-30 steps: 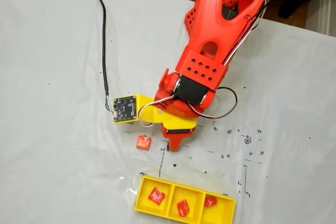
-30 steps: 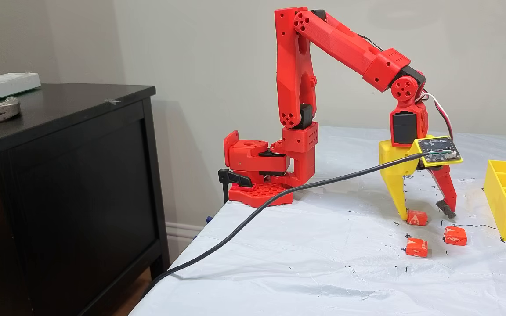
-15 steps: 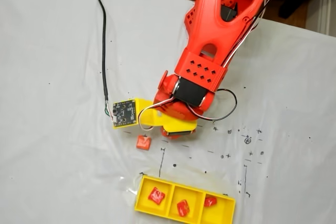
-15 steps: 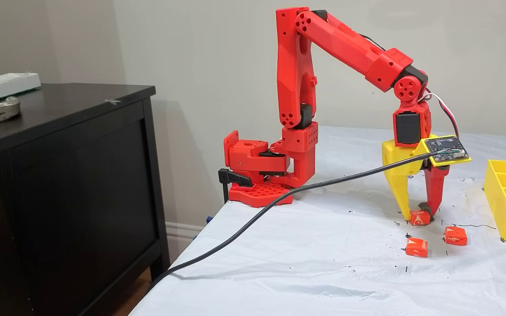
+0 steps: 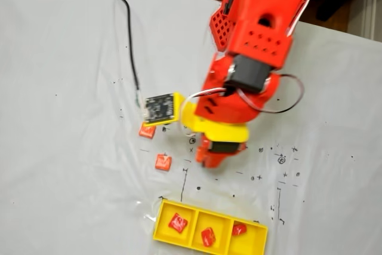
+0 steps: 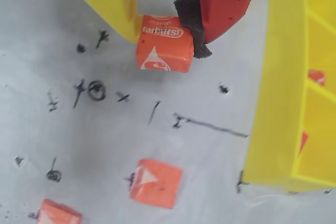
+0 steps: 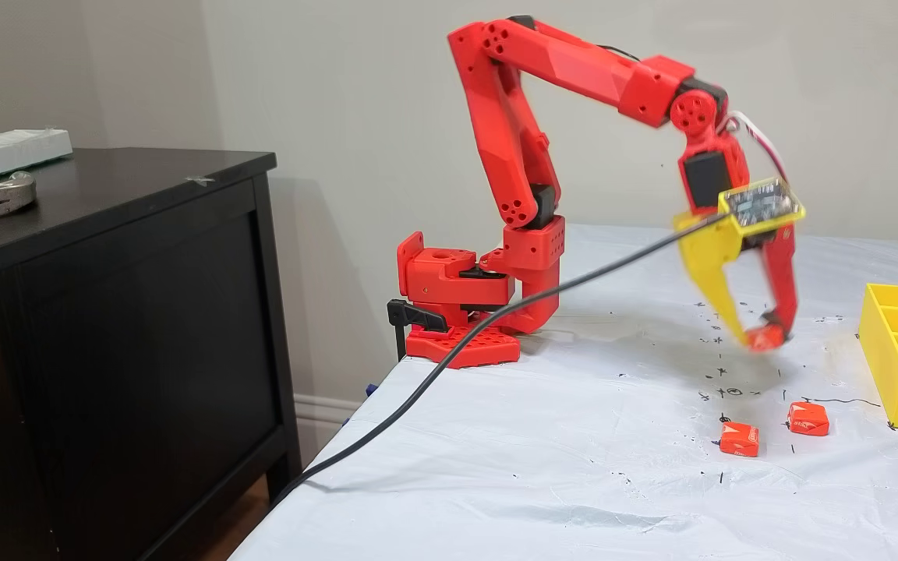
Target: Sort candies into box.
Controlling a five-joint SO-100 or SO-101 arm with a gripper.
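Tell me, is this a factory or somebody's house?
Probably a room in a house, used as a hobby workbench. The dark wooden cabinet, the plain wall with a baseboard and the small red arm clamped to a plastic-covered table suggest a home.

My gripper (image 6: 161, 34) hung above the table (image 7: 496, 483) w/ one candy (image 6: 163, 50) pinched between its fingers, clear of the surface in a fixed view (image 7: 765, 337). In the wrist view, two loose candies lay below it on the table: one (image 6: 155, 182) near centre, another (image 6: 59, 216) at bottom left. The box (image 6: 278, 103) sat to the right of all three. From above, the box (image 5: 162, 226) lay along the bottom edge w/ one candy per compartment: left (image 5: 177, 223), middle (image 5: 208, 236), right (image 5: 239, 229).
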